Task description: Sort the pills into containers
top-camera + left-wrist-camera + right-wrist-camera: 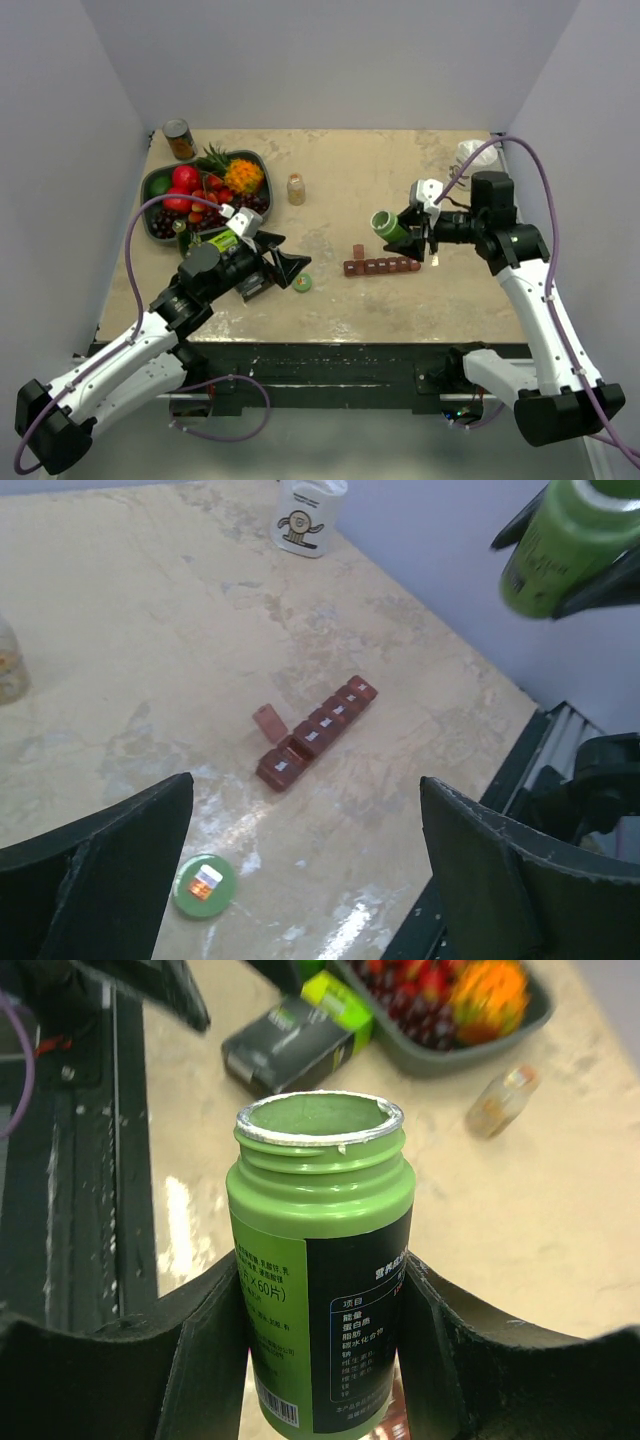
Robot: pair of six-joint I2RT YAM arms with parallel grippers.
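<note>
The containers are a dark red-brown strip of small square compartments (381, 266) lying mid-table; it also shows in the left wrist view (318, 729), with one lid flipped open near its left end. My right gripper (410, 233) is shut on an uncapped green bottle (388, 227), held tilted above the strip's right end; in the right wrist view the bottle (320, 1260) sits between both fingers, mouth open, no pills visible. My left gripper (285, 267) is open and empty, just left of the bottle's green cap (302, 283), which also shows in the left wrist view (204, 885).
A dark oval fruit tray (160, 183) sits at back left with a can (179, 138) behind it. A small amber bottle (296, 188) stands mid-back. A dark box with a green end (300, 1035) lies by the left arm. A white bin with a plastic liner stands at back right.
</note>
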